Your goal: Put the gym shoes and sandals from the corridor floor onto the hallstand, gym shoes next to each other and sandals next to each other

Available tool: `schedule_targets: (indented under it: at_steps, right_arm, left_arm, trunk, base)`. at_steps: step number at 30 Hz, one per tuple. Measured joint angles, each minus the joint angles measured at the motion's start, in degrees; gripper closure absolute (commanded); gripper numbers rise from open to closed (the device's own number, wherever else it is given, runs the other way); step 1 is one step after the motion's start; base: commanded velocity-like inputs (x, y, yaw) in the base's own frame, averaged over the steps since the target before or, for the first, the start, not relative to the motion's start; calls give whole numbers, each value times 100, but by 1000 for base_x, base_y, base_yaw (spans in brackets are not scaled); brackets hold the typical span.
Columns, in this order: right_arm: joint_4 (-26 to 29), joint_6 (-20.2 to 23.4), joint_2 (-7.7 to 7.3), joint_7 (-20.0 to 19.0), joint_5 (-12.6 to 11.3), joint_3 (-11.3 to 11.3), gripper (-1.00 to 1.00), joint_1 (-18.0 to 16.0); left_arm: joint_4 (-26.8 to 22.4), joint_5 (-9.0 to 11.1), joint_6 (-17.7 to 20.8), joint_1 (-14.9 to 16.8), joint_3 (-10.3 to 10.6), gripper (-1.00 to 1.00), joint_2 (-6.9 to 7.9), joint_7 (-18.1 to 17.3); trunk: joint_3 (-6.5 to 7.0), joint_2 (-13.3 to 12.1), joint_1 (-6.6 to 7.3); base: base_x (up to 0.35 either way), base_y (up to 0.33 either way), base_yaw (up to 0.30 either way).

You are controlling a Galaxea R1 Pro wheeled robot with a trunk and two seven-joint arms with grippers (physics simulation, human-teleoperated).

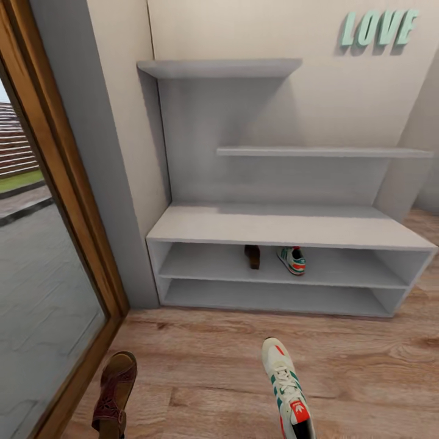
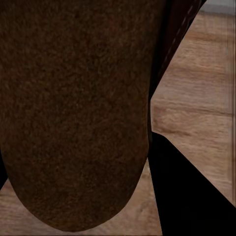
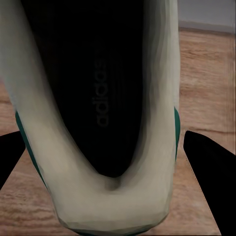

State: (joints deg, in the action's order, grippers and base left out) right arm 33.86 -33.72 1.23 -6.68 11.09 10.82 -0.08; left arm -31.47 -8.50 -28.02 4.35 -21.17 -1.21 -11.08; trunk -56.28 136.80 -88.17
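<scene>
One sandal (image 1: 252, 256) and one sneaker (image 1: 292, 260) already sit side by side on the rack's (image 1: 286, 227) upper shelf, near its middle. The other sandal (image 1: 114, 390) and the other sneaker (image 1: 288, 385) show low in the head view, over the wood floor (image 1: 201, 360) in front of the rack.

In the left wrist view the sandal's mottled brown footbed (image 2: 73, 113) lies right against the camera, a dark finger (image 2: 187, 196) beside it; the left hand appears to hold it. In the right wrist view the sneaker's heel opening (image 3: 98, 98) faces the camera with dark fingers (image 3: 211, 172) on either side, so the right hand seems closed on the heel.

The sandal looks fairly thick-soled and stiff, staying straight though held at its heel end; a hold across the middle of the sole would steady it. The sneaker is bulkier but light, its heel collar firm enough to grip, though the toe may swing. Each should go beside its mate on the shelf.
</scene>
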Motion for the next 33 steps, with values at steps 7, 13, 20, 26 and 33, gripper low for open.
schedule_targets:
  at_steps: [7, 13, 20, 26, 33]
  right_arm:
    - [-5, 0, 0, 0, 0, 3, 100, 0]
    - [-9, 1, 0, 1, 2, 6, 100, 0]
    - [2, 1, 0, 0, -1, 10, 100, 0]
    - [18, 0, 8, 8, -7, -5, 100, 0]
    - [28, 1, 8, 13, -18, 17, 100, 0]
  left_arm:
    - [-5, 0, 0, 0, -12, 100, 5, 0]
    - [-8, 0, 1, -1, -28, 100, 5, 0]
    - [0, -1, 0, 0, -21, 100, -1, 0]
    - [2, -8, 0, -2, 4, 100, -7, 0]
    - [9, -24, 19, -1, 32, 100, -16, -1]
  trunk:
    - [0, 0, 0]
    - [0, 0, 0]
    - [0, 0, 0]
    - [0, 0, 0]
    - [0, 0, 0]
  base:
    - [0, 17, -292]
    - [0, 142, -151]
    - [0, 31, -7]
    - [0, 1, 0]
    - [0, 0, 0]
